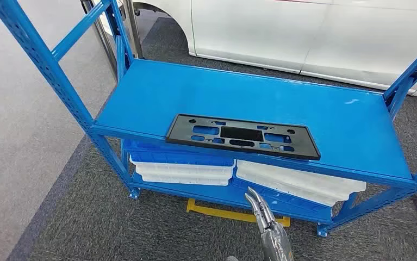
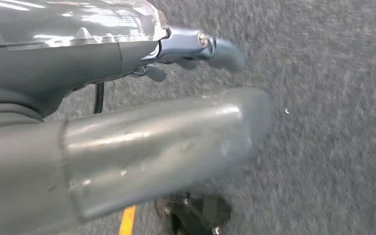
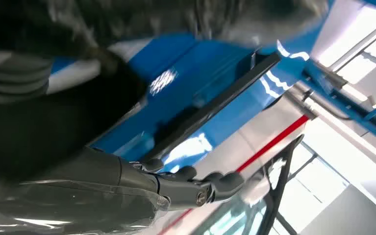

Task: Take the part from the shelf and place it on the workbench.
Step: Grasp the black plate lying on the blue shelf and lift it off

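The part, a flat black rectangular plate with cut-outs (image 1: 242,136), lies near the front edge of the blue shelf's top board (image 1: 304,98). My right hand (image 1: 259,211) is raised in front of that edge. Its fingers are stretched out toward the shelf and nothing is in them. In the right wrist view the hand (image 3: 186,188) is about level with the shelf's top board, and the plate's dark edge (image 3: 215,105) is apart from the fingers. My left hand (image 2: 176,112) hangs over grey carpet and holds nothing.
White and blue trays (image 1: 184,168) (image 1: 298,182) are stacked on the lower shelf. A yellow bar (image 1: 222,213) lies on the floor under the rack. Blue uprights (image 1: 43,60) (image 1: 410,79) flank the shelf. A white car (image 1: 304,32) stands behind it.
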You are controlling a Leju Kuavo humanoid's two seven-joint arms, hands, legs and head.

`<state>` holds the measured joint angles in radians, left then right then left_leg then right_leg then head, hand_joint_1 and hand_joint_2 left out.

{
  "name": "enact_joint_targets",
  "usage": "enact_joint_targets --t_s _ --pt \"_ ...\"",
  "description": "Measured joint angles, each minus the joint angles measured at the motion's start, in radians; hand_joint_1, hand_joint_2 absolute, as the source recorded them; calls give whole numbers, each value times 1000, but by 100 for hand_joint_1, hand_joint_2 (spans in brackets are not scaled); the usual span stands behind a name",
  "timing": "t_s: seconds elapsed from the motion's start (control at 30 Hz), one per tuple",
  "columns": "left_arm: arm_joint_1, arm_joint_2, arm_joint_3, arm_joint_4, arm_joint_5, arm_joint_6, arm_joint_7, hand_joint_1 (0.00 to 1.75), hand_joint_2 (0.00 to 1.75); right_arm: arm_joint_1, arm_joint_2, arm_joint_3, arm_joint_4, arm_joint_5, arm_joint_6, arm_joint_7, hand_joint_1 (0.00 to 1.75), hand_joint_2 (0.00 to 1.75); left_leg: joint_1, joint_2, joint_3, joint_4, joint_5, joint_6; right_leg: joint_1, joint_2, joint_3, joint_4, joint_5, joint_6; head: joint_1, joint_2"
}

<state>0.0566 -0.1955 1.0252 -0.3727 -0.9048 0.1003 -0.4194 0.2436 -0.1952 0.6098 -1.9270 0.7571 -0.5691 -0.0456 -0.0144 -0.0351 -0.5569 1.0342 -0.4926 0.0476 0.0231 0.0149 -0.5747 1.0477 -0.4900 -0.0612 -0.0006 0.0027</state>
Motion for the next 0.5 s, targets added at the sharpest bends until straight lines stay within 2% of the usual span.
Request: enact_joint_targets --t_s 0.07,0.13,0.17,0.2,0.27,0.3,0.33,0.37,0.43,0.47,0.5 --pt "0 -2 9 -3 -13 -4 1 0 0 0 7 -7 2 71 -17 27 0 175 3 -1 0 -4 2 -4 2 0 1 -4 2 -1 1 0" --pt "-1 -3 26 -11 -34 -10 3 0 0 1 25 -22 8 198 -45 73 0 175 2 1 2 -4 -3 -14 -8 -3 13 -30 12 6 1 0" --pt "-2 -3 34 -13 -42 -12 3 0 0 2 37 -31 13 251 -56 92 0 175 1 5 -3 12 -17 -20 -15 -7 21 -45 18 9 0 0" --pt "-3 -3 41 -16 -49 -14 3 0 0 3 49 -40 18 289 -66 107 0 175 2 10 -17 48 -40 -28 -22 -12 29 -58 23 13 0 0" --pt "-7 -3 53 -17 -60 -17 3 0 0 5 71 -60 29 339 -78 131 0 175 13 18 -71 164 -99 -45 -26 -20 33 -62 24 14 0 0" --pt "-7 -3 58 -18 -64 -17 4 0 0 6 79 -71 36 353 -81 139 0 175 20 21 -95 213 -116 -54 -28 -23 33 -60 22 17 0 0" --pt "-7 -2 63 -20 -68 -17 4 0 0 7 86 -82 41 368 -84 147 0 175 26 24 -106 235 -116 -61 -31 -25 32 -57 20 20 0 0" --pt "-7 -2 67 -21 -72 -18 4 0 0 8 94 -94 47 383 -86 154 0 175 32 27 -97 217 -95 -69 -34 -27 32 -52 17 25 0 0" --pt "-8 -1 75 -24 -82 -20 5 0 0 10 108 -119 55 417 -93 165 0 175 42 33 -38 99 -31 -81 -42 -27 31 -38 7 39 0 0" --pt "-10 -1 79 -25 -89 -22 7 0 0 10 115 -133 60 440 -96 169 0 175 43 33 -11 42 -11 -82 -43 -27 29 -28 2 48 0 0" --pt "-12 -2 84 -25 -98 -25 9 0 0 10 123 -149 64 469 -98 172 0 175 43 31 5 8 -3 -76 -42 -27 27 -21 -2 56 0 0"
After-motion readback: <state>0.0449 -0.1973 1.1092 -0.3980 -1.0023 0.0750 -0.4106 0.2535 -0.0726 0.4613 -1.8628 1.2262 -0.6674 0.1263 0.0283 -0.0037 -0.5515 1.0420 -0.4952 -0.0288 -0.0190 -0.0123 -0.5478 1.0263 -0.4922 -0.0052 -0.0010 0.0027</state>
